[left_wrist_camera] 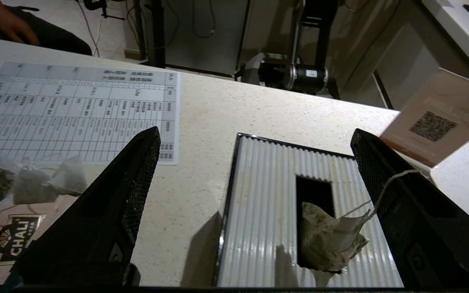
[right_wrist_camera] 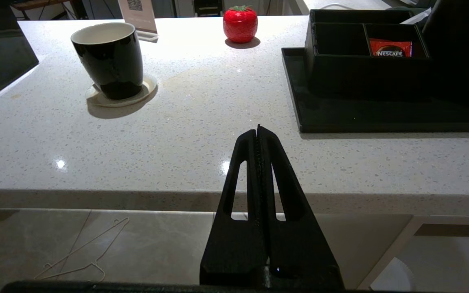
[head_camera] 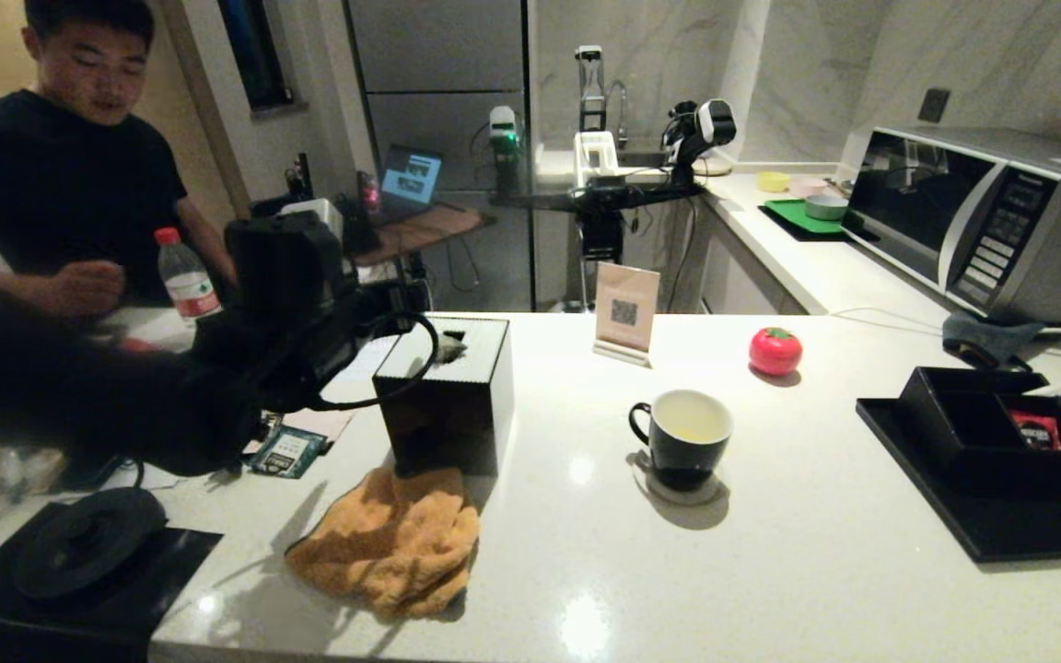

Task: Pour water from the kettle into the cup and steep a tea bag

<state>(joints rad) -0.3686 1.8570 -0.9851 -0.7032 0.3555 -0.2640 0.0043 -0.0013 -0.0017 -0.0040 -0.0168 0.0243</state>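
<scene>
at the counter i see my left gripper [left_wrist_camera: 255, 162] spread wide and holding nothing, above the black tissue box [head_camera: 446, 394] at centre left of the head view. a used tea bag [left_wrist_camera: 328, 240] lies on the box's ribbed lid, partly over the dark slot, its thin string running up to the finger on the right of the left wrist view. spare tea bags [left_wrist_camera: 31, 183] lie on the counter at the left edge of the left wrist view, below a printed sheet [left_wrist_camera: 75, 110].

the cup [head_camera: 683, 436] stands on a pale coaster [head_camera: 678, 486] at centre frame in the head view, and pale yellow water [head_camera: 692, 425] shows low inside its white interior. the kettle's empty base [head_camera: 88, 541] sits on a black mat at lower left; the kettle itself i cannot pick out for certain. an orange cloth [head_camera: 390, 541] is bunched in front of the tissue box.

my right gripper [right_wrist_camera: 258, 131] hangs clenched and empty above the level of the counter's near edge, seen at the bottom of the right wrist view. at right in the head view, a black compartment box [head_camera: 991, 424] on a black tray [head_camera: 982, 525] holds a red sachet [head_camera: 1035, 430] in one section. a red tomato-shaped object [head_camera: 775, 351] rests behind the cup, a microwave [head_camera: 982, 216] sits at upper right, and a seated person [head_camera: 61, 175] with a clear bottle [head_camera: 186, 276] is at upper left.
</scene>
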